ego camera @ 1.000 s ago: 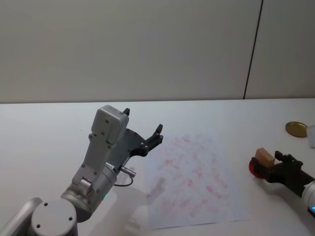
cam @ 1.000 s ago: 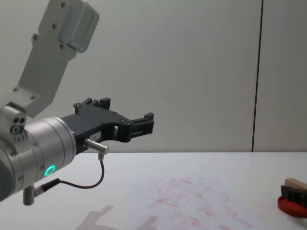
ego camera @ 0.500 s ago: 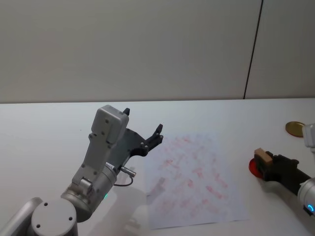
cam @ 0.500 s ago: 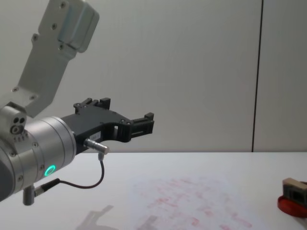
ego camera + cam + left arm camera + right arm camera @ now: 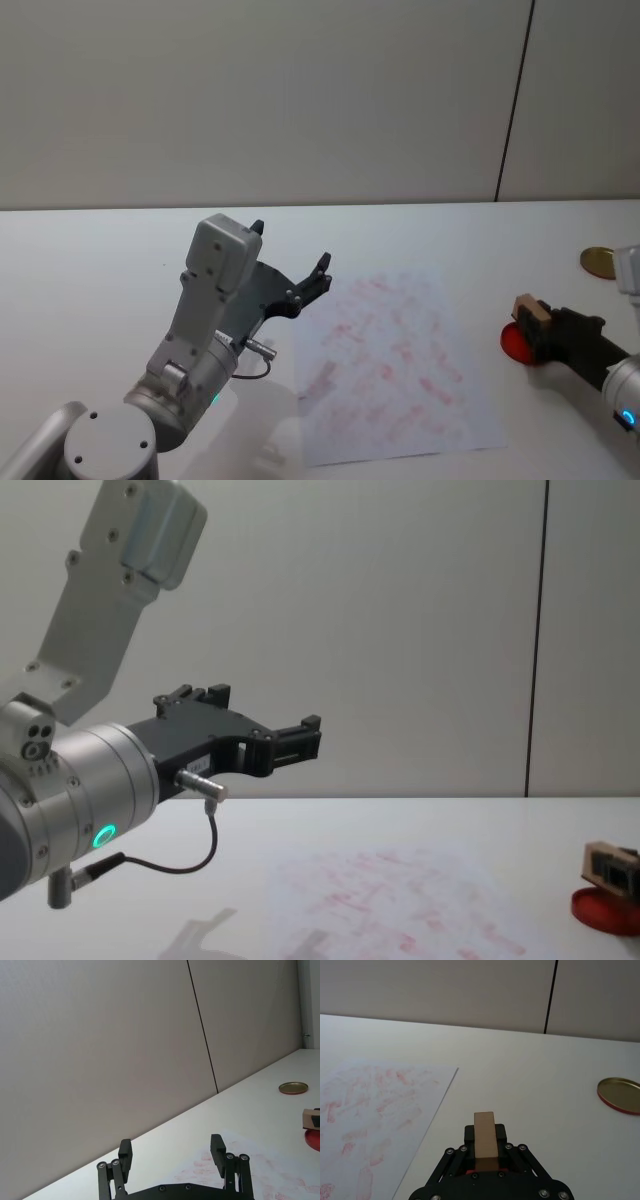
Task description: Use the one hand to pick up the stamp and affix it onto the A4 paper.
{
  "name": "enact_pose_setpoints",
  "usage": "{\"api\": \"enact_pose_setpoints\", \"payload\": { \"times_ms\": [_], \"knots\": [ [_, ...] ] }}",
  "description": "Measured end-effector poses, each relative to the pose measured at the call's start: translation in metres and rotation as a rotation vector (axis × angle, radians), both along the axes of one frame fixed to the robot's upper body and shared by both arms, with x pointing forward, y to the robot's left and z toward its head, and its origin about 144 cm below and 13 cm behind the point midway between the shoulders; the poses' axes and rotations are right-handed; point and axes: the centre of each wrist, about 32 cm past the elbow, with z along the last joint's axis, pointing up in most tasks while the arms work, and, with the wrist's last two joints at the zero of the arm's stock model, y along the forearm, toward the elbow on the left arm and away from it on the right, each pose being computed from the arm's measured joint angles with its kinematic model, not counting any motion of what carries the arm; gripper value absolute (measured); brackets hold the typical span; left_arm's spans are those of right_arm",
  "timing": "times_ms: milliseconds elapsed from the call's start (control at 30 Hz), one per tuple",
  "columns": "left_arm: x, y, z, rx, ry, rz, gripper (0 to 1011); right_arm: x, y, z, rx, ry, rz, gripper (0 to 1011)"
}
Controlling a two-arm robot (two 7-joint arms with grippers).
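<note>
**Stamp in transit: grip and handling notes**

Stamp [image 5: 484,1132], a small tan wooden block, is sitting clenched between the two black fingers of my right hand [image 5: 537,325]. I am holding it by its two long side faces, with its top edge standing proud of the fingers. In the chest view it is hanging just above the red ink pad [image 5: 605,912] and looks lifted clear of it. It is lying to the right of the A4 paper [image 5: 390,370], apart from the sheet's edge.

I am judging the block to be light, rigid and unlikely to crush. Bare wood should be giving the fingers fair friction, so a firm side grip low on the body is suiting it. That grip is keeping the inked face free and level. The paper is thin and loose on the worktop [image 5: 100,260], so it may be sliding or lifting under a sticky face.

My left hand [image 5: 171,1147] is hovering released, fingers spread, above the paper's left side. A gold lid [image 5: 600,262] is resting farther back on the right.

I am reading no brand, label or lettering. The sheet's red marks are too faint to make out.
</note>
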Motion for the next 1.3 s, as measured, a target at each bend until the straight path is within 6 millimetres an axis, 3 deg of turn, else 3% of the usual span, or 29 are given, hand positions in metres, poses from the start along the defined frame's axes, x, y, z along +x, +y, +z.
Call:
{"api": "enact_pose_setpoints", "payload": {
  "times_ms": [633,1300],
  "knots": [
    [0.000,0.000,0.000,0.000,0.000,0.000,993,0.001,0.028,0.021,0.023,-0.075,0.162,220],
    [0.000,0.000,0.000,0.000,0.000,0.000,993,0.000,0.057,0.016,0.021,-0.023,0.274,220]
  ]
}}
